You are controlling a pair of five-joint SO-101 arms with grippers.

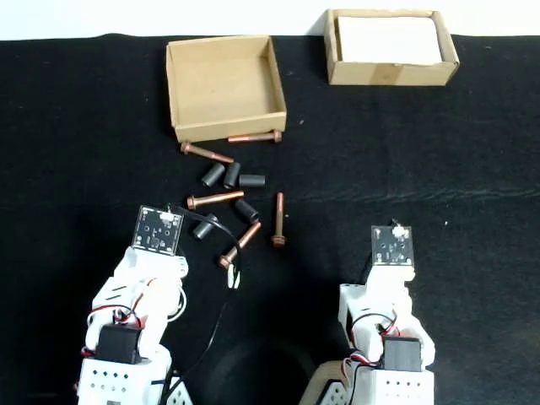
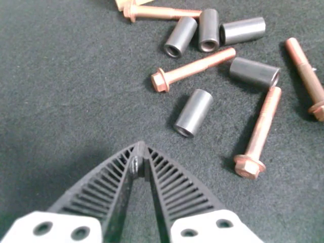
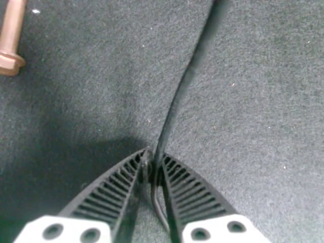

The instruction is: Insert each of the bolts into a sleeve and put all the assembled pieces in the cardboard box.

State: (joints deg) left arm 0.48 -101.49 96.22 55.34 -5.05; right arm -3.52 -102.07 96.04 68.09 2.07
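bolts, sleeves near cardboard box, left fingers, right fingers together

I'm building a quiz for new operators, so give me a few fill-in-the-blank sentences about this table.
1. The dark grey cylindrical sleeves lying loose on the black cloth number ___.
2. Every copper-coloured hex-head bolt lies ___ the open brown cardboard box.
3. The left gripper has its jaws ___.
Missing words: five; outside; shut.
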